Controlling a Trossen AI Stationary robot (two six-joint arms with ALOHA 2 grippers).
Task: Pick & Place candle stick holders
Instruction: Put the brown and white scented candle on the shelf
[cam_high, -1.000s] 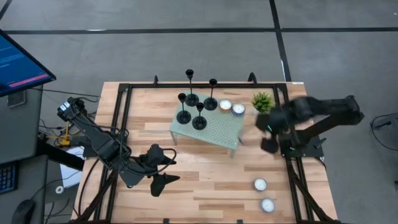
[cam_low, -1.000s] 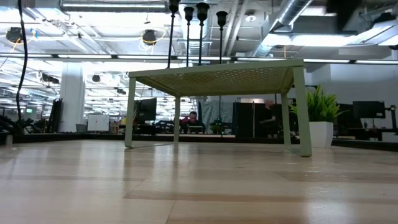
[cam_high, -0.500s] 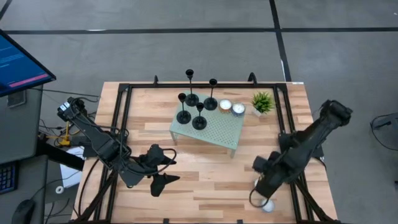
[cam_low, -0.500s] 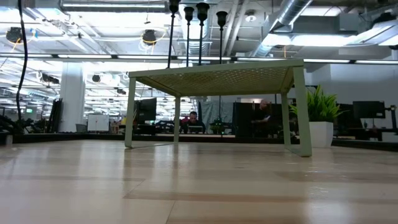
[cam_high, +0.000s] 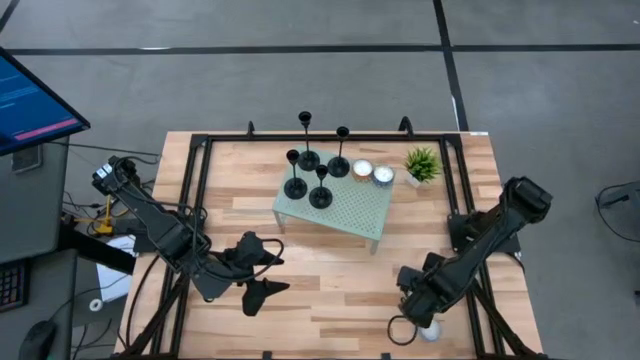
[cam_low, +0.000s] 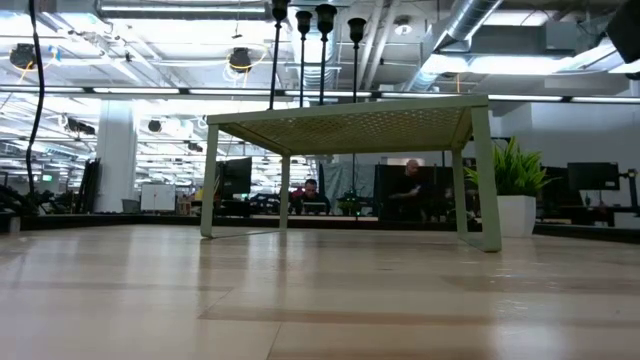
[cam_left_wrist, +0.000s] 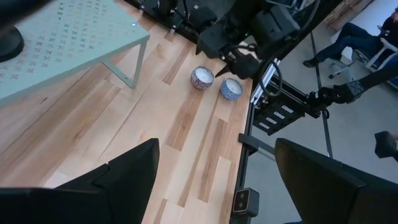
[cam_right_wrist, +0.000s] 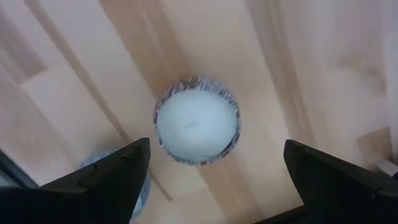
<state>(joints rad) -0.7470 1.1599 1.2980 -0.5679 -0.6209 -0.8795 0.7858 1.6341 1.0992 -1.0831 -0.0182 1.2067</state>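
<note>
The right hand (cam_right_wrist: 211, 168) is held wide open and empty above a small round white candle (cam_right_wrist: 196, 128), positioned for a grasp. Four black metal candle stick holders (cam_high: 320, 185) are seated on the pale green perforated stand (cam_high: 350, 207). The left hand (cam_high: 262, 272) is parked open above the wooden tabletop (cam_high: 330, 290).

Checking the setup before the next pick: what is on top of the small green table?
On the green table stand four black candle stick holders and two tealight candles. The potted plant stands beside it, on the wood.
</note>
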